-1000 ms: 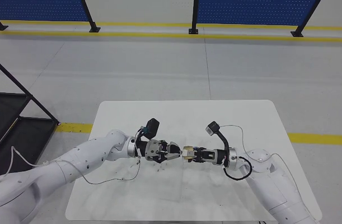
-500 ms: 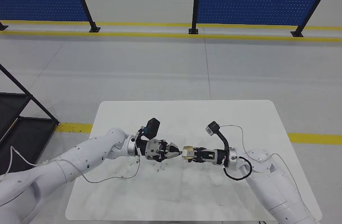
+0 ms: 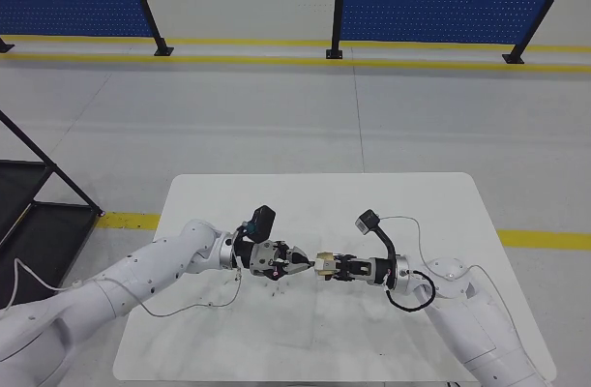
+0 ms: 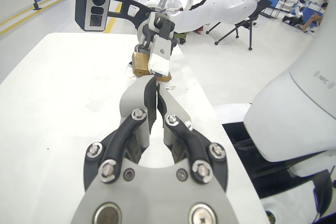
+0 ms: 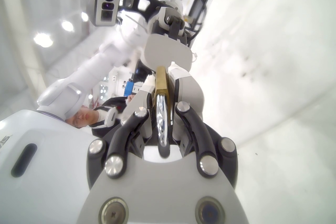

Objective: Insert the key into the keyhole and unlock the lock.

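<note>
A brass padlock point(image 3: 324, 259) is held above the middle of the white table point(image 3: 421, 203) by my right gripper point(image 3: 331, 265), which is shut on it. In the right wrist view the brass body point(image 5: 160, 78) sits between the fingers and the chrome shackle point(image 5: 162, 117) points back toward the wrist. My left gripper point(image 3: 304, 261) faces it from the opposite side, shut, with its tips point(image 4: 155, 79) against the lock's end point(image 4: 139, 64). The key is hidden between the dark pads point(image 4: 150, 96). A taped right finger point(image 4: 159, 64) covers part of the lock.
Both arms meet over the table's centre, and thin cables point(image 3: 193, 310) trail from them on the surface. A black rack point(image 3: 24, 213) stands on the floor beyond the table's left edge. Torn white tape is on the right gripper's fingers by the lock.
The left gripper has edged very slightly toward the lock. The right arm and the lock have kept still.
</note>
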`<state>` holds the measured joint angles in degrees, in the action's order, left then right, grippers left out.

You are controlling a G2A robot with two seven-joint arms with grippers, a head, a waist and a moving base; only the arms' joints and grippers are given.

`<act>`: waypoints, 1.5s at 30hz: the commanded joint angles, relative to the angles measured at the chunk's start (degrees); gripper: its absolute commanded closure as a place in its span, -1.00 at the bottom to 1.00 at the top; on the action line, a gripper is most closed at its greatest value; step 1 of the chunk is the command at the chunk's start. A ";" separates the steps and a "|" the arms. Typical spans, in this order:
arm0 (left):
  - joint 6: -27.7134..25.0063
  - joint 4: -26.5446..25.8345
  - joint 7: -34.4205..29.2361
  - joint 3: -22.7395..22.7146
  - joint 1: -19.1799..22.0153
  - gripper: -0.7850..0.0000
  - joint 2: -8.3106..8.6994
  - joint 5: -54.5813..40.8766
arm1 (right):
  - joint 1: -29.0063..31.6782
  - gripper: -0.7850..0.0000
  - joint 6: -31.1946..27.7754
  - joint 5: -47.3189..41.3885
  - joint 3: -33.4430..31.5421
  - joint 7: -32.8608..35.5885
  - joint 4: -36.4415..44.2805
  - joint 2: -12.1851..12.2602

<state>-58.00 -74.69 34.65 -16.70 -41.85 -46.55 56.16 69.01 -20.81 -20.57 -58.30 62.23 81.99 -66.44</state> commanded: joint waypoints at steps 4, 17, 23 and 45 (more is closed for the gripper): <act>0.00 -0.15 -0.20 -1.26 -0.85 1.00 -0.20 0.48 | 0.00 1.00 0.00 0.00 0.00 0.00 0.00 0.00; 1.47 -1.01 -0.80 -6.03 -3.42 1.00 -0.65 4.67 | 0.00 1.00 0.00 0.00 0.00 0.00 0.00 0.00; 2.08 -1.75 -0.01 -8.24 -4.72 1.00 -0.72 7.54 | 0.00 1.00 0.00 0.00 0.00 0.00 0.00 0.00; 6.06 -4.84 3.36 -14.78 -9.52 1.00 -0.66 18.67 | 0.00 1.00 0.00 0.00 0.00 0.00 0.00 0.00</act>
<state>-52.17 -79.39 37.77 -31.20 -51.15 -47.21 74.28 69.01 -20.81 -20.57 -58.30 62.23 81.99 -66.44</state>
